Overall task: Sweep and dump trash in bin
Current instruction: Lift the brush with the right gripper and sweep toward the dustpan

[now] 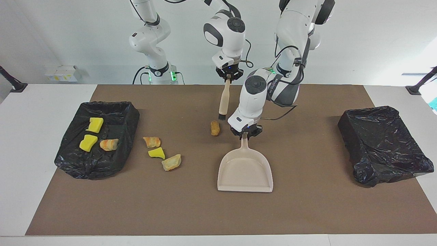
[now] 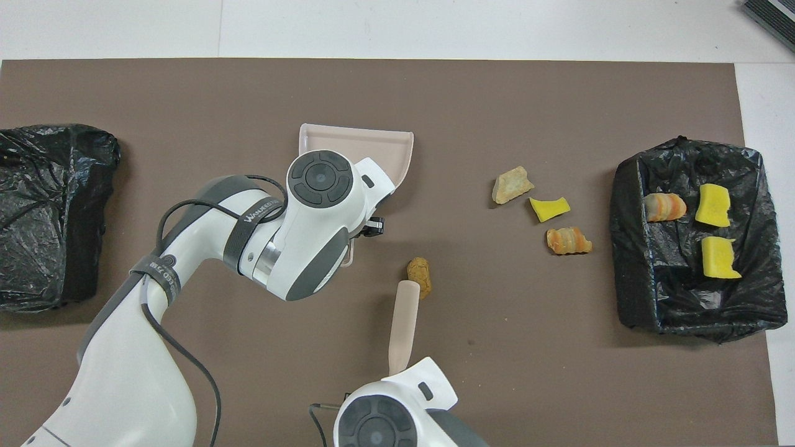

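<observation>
Seven trash chunks total: three already in the black-lined bin (image 1: 97,136) at the right arm's end of the surface (image 1: 307,212), two yellow (image 1: 95,124) plus a striped orange one (image 1: 109,144). Three more sit just beside that bin: striped orange (image 1: 152,141), yellow w/ green face (image 1: 156,153), tan (image 1: 171,162), close together. The seventh, an orange-brown chunk (image 1: 214,127), lies alone mid-surface, near the dustpan handle.

Right end effector (image 1: 227,76) is clamped on the brush (image 1: 224,101), which slants well toward level w/ bristle end low, just beside the lone chunk on its robot side. Left end effector (image 1: 245,132) grips the dustpan (image 1: 245,169) by its handle; pan is flat, mouth facing away from the robots.

Risks, as I judge them:
- Pan mouth points away from the chunk, so a stroke now would prob. push the chunk past the pan, not into it; pan needs re-aiming first.
- Chunk looks rounded, light foam; a fast flick could roll or bounce it off course.
- Both wrists are close together; brush stroke toward the pan could clip the left arm.
- Second bin (image 1: 382,143) at the left arm's end is empty; either bin serves for dumping, but tilting the pan en route may spill the chunk.
</observation>
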Robot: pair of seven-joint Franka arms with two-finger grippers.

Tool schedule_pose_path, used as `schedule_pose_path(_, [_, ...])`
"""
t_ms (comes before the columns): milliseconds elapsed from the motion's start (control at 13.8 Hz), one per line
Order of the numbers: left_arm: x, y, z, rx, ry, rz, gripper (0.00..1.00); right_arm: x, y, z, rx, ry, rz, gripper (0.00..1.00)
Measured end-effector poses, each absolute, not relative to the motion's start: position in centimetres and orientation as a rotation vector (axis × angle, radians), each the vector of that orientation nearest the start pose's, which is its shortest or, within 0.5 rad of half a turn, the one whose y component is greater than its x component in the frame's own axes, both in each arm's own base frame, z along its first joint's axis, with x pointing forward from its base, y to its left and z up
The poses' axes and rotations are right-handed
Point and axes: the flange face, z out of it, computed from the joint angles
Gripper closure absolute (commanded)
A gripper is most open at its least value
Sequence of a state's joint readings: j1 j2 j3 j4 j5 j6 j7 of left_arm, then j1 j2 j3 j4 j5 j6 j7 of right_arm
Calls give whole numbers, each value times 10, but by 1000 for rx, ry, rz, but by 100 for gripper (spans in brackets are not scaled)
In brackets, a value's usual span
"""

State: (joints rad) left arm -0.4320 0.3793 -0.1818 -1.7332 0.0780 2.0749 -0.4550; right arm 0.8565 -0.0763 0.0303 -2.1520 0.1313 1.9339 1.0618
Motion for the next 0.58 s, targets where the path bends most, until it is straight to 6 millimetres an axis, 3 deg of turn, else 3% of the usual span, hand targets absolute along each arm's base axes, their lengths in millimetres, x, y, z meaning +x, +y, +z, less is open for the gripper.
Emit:
schedule_pose_path(218, [529, -346, 381, -3007, 608, 158, 100, 358, 343, 436, -3176, 382, 280, 100])
schedule_pose_path(581, [523, -317, 412, -2872, 925, 261, 100, 430, 256, 421, -3299, 256, 204, 100])
